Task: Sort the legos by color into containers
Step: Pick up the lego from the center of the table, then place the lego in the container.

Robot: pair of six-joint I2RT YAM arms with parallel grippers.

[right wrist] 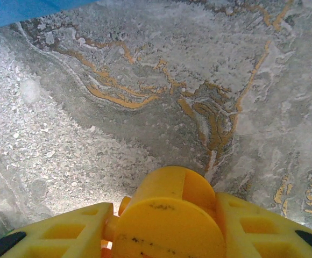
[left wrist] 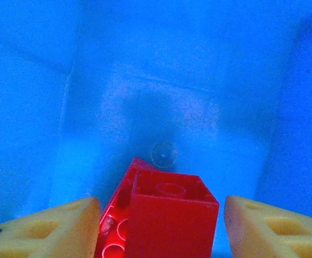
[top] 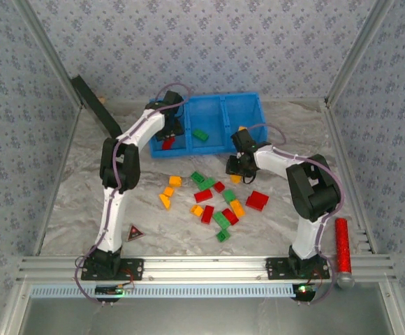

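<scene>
Blue plastic is seen on every side of the left gripper (left wrist: 161,236), which is found inside the left compartment of the bin (top: 209,98). Its fingers (left wrist: 43,231) are parted, and a red brick (left wrist: 169,217) is seen tilted between them, low in that compartment. A sliver of blue can be made out between the brick and the finger on the right of the left wrist view, so the brick is judged to be released rather than clamped.

A green brick (top: 200,135) is seen lying in the middle compartment of the bin.

Just in front of the bin's right compartment, the right gripper (top: 236,172) is held low over the marbled table (top: 84,202). Its two fingers are pressed against either side of a yellow brick (right wrist: 169,215), which is grasped between them. Whether that brick is lifted clear of the table cannot be told.

Other loose bricks (top: 213,202) in red, green and orange-yellow are scattered on the table in front of the bin, well apart from it, and none of them is touched by either gripper. A dark triangle (top: 135,233) is seen further from the bin, near the left arm's base. A red cylinder (top: 341,244) is laid by the right arm's base, far from the bin
</scene>
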